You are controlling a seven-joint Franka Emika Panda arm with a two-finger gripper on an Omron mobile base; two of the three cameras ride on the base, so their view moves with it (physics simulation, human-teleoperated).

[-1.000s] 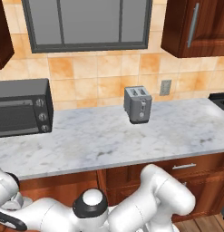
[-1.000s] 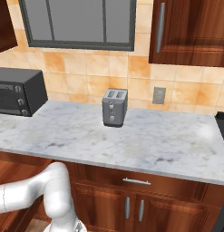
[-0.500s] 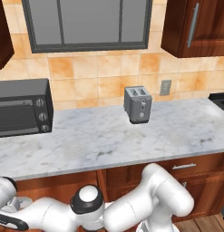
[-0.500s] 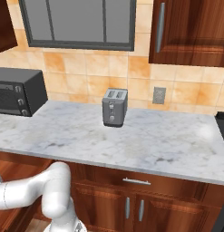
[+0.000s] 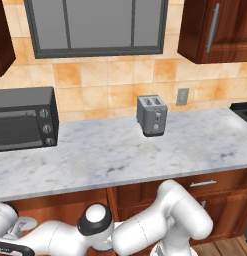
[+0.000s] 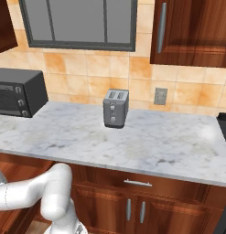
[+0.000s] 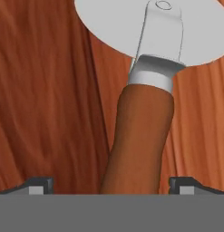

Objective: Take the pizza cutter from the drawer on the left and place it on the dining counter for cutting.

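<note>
Hand view: pizza cutter [image 7: 145,113] lies flat on the reddish wood floor of the drawer [image 7: 45,90], handle pointing down toward the camera, wheel at top. Gripper [image 7: 111,185] straddles the handle, tips set wide on either side, not touching it. Likely step: grasp. To do it well, the arm should descend straight, keep the handle centred, and close on the wood, not the collar or blade. Handle is a smooth brown cylinder; collar is a silver band; the blade is a flat matte-grey disc with a riveted fork. The drawer wood is streaky-grained.

Arm folded low, hand [image 7: 111,188] fingers spread wide apart.
</note>
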